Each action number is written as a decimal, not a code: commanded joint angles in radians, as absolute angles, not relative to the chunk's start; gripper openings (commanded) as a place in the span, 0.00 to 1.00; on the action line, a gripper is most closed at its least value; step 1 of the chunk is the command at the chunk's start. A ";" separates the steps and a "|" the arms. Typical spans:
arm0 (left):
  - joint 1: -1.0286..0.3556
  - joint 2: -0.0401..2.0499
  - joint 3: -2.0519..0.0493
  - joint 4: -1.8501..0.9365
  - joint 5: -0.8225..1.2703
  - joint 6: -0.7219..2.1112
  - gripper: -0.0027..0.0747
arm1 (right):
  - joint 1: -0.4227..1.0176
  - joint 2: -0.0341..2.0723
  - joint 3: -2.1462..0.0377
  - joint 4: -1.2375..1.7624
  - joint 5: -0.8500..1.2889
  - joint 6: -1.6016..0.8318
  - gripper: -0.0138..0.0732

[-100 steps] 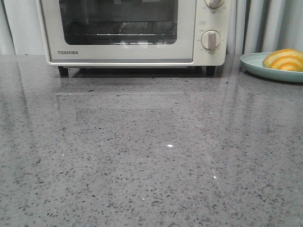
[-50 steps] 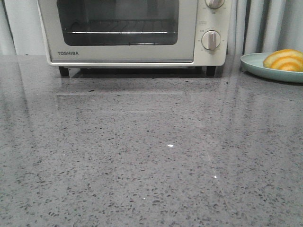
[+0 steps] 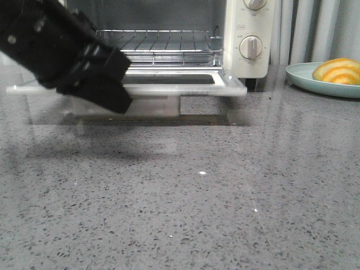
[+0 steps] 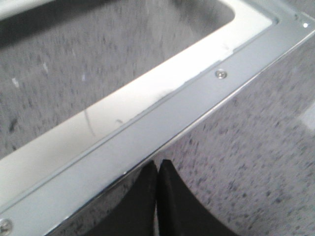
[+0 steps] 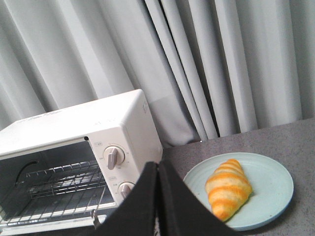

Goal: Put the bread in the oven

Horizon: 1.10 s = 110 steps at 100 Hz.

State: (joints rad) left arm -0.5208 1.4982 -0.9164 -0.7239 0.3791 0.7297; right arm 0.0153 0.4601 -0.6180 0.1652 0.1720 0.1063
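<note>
The cream-white oven [image 3: 247, 34] stands at the back with its drop-down door [image 3: 225, 84] lying open and flat; the wire rack [image 3: 163, 42] shows inside. My left gripper [image 3: 109, 95] is black, in front of the door's left part. In the left wrist view it [image 4: 158, 164] is shut and empty, just past the door's metal-edged rim [image 4: 147, 118]. The striped golden bread [image 3: 337, 71] lies on a pale green plate [image 3: 309, 83] right of the oven. My right gripper [image 5: 158, 164] is shut and empty, high up, away from the bread [image 5: 228, 188] and oven [image 5: 74, 128].
Grey speckled countertop [image 3: 197, 197] spreads in front of the oven. Grey curtains [image 3: 315, 28] hang behind. The open door juts forward over the counter. The oven's two knobs [image 3: 250, 47] are on its right side.
The oven door has swung from closed down to fully open. My left arm has come into the front view at the door's left part.
</note>
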 commanded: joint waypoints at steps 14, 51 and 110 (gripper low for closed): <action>-0.523 1.454 -0.942 -0.742 0.289 0.731 0.01 | 0.016 0.523 -0.705 0.152 0.189 0.101 0.11; -0.523 1.171 -0.942 -0.764 0.364 0.724 0.01 | 0.014 1.101 -1.160 -0.013 0.532 0.101 0.31; -0.523 0.687 -0.942 -0.714 0.382 0.723 0.01 | 0.012 2.079 -1.935 -0.087 1.148 0.168 0.51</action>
State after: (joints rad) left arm -0.5208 0.7124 -0.9102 -0.6975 0.4150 0.7297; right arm 0.0153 2.0687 -1.8656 -0.0679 1.1102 0.1440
